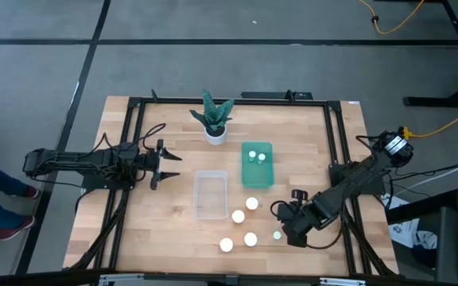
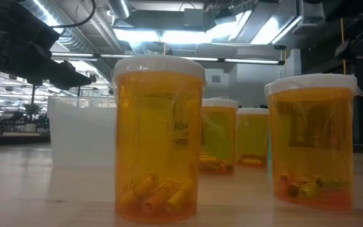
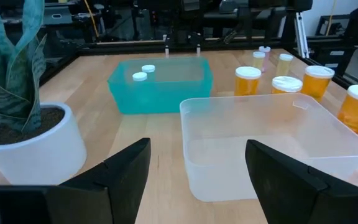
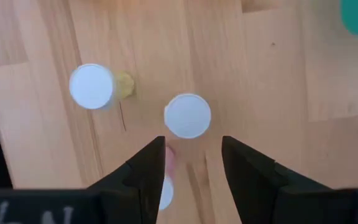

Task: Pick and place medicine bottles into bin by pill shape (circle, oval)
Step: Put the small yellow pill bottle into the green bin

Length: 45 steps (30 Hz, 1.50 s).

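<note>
Several orange medicine bottles with white caps (image 1: 250,238) stand upright on the wooden table's near middle; they loom large in the low view (image 2: 159,139). A smaller bottle (image 1: 277,235) stands beside my right gripper (image 1: 290,228). That gripper points down, open and empty. In its wrist view (image 4: 191,155) one white cap (image 4: 187,116) lies just beyond the fingertips, a second (image 4: 91,86) lies farther off, and a third (image 4: 165,193) is partly hidden behind one finger. My left gripper (image 1: 168,165) is open and empty, level, left of the clear bin (image 3: 278,143).
A teal bin (image 1: 257,179) holds two small white-capped bottles (image 3: 143,73). The clear bin (image 1: 211,208) lies to its left, near side. A white plant pot (image 1: 215,133) with a green plant stands at the far middle. A black frame rail (image 1: 336,159) runs along the table's sides.
</note>
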### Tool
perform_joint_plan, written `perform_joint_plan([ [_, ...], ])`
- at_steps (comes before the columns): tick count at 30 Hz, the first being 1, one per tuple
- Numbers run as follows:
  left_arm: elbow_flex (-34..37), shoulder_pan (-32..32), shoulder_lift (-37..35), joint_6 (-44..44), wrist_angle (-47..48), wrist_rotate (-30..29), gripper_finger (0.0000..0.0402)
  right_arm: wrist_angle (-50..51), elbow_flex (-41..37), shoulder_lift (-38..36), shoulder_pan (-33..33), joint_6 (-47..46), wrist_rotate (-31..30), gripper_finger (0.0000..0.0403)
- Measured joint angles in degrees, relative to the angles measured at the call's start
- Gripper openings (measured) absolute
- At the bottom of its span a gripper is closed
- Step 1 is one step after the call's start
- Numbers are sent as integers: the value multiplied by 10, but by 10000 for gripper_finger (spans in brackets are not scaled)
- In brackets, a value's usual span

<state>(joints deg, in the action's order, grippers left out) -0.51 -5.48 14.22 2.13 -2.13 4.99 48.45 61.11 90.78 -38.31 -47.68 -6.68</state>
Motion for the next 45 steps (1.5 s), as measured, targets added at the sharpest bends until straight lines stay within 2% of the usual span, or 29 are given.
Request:
perform_joint_plan([
  [5, 0, 0, 0, 5, 0, -2, 254, -15, -5, 0, 8, 2, 12, 161],
  [18, 0, 0, 0, 10, 0, -10, 254, -15, -5, 0, 8, 76, 14, 161],
  [24, 0, 0, 0, 4, 0, -9, 254, -15, -5, 0, 11, 50, 14, 163],
  [35, 0, 0, 0, -6, 0, -9, 254, -14, -5, 0, 14, 29, 10, 244],
  [45, 0, 0, 0, -5, 0, -9, 254, -13, -5, 0, 14, 30, 12, 253],
])
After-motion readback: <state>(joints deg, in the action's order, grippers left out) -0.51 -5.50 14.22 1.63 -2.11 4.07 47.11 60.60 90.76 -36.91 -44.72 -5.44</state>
